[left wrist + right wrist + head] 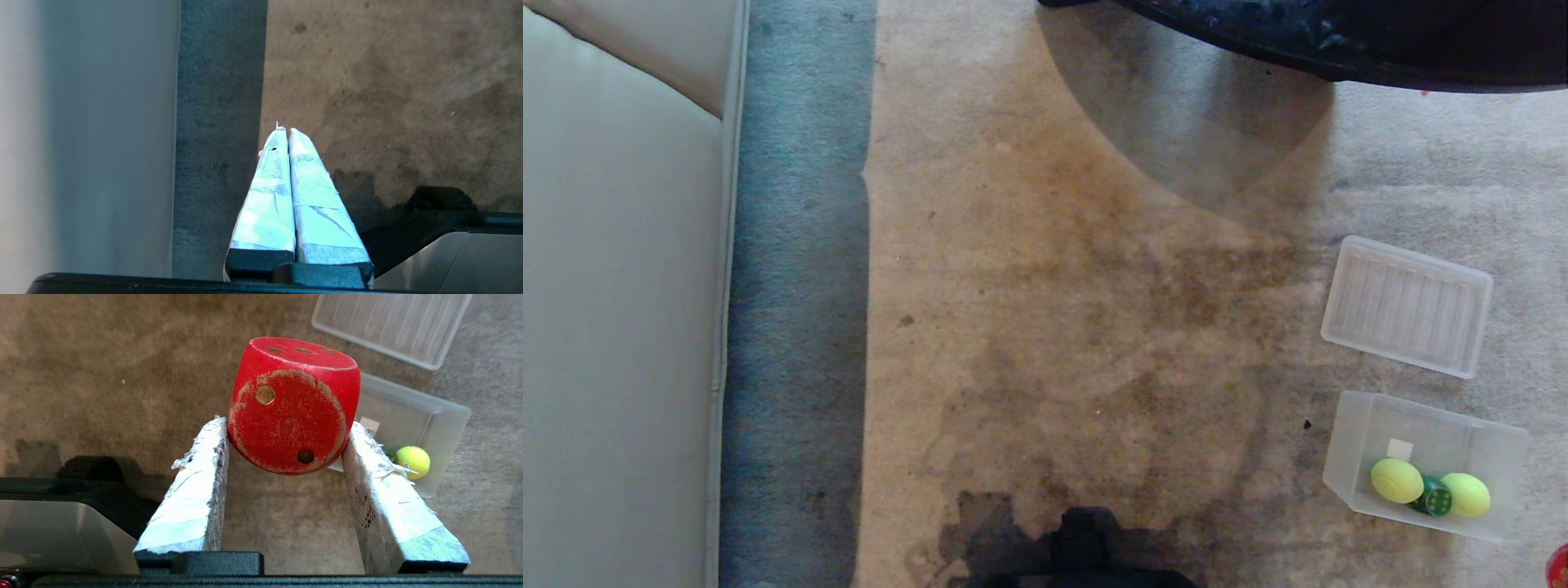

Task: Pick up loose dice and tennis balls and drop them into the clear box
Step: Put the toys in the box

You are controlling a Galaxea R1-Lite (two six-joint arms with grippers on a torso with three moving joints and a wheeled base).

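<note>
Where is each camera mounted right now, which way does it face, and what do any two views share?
Head: high, facing down at carpet, sofa edge, ribbed lid, clear box; robot's dark base at bottom.
Left wrist: behind the shut left hand, facing carpet beside the sofa.
Right wrist: behind the right hand gripping a red die.
Shared: head and right wrist both show lid, box, tennis ball.

Red die (292, 412): gold dots, worn pale edges. Clear box (1347, 457): frosted, holding two yellow-green tennis balls (1396, 480) flanking a green die (1433, 496). Beside the box, ribbed translucent lid (1407, 305).
</note>
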